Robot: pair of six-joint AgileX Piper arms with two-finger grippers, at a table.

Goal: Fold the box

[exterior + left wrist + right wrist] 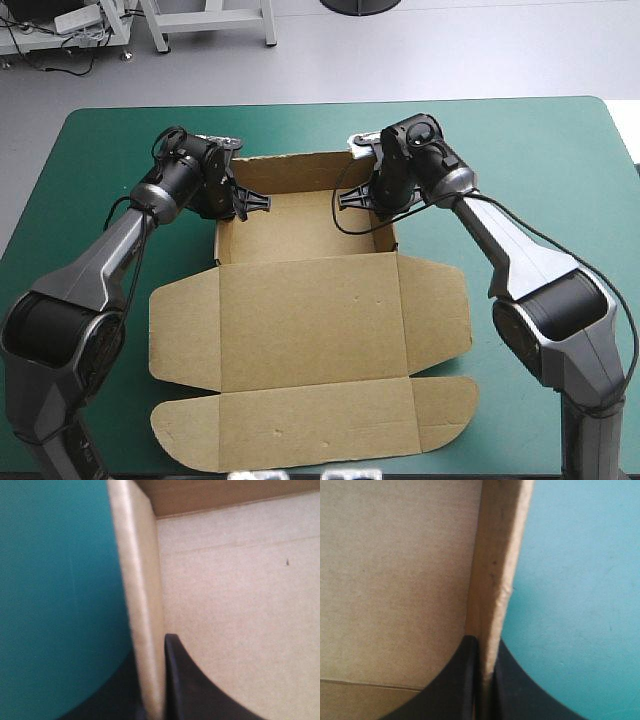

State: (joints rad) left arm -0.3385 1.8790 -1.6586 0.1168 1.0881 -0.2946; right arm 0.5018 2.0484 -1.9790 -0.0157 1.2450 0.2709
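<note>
Two pairs of black fingers sit nearest. My left gripper (151,655) is clamped on the left side wall of the one brown box (310,320). My right gripper (486,647) is clamped on its right side wall. Each has one finger inside and one outside. The box lies mid-table on the teal-green cover (540,150), with its tray far and its lid flat nearer.

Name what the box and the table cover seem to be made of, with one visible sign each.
Box: brown cardboard, matt; creased fold lines, thick raw cut edge on its raised wall. Cover: teal-green, smooth, matt, perhaps a mat or fabric; cannot tell which.
</note>
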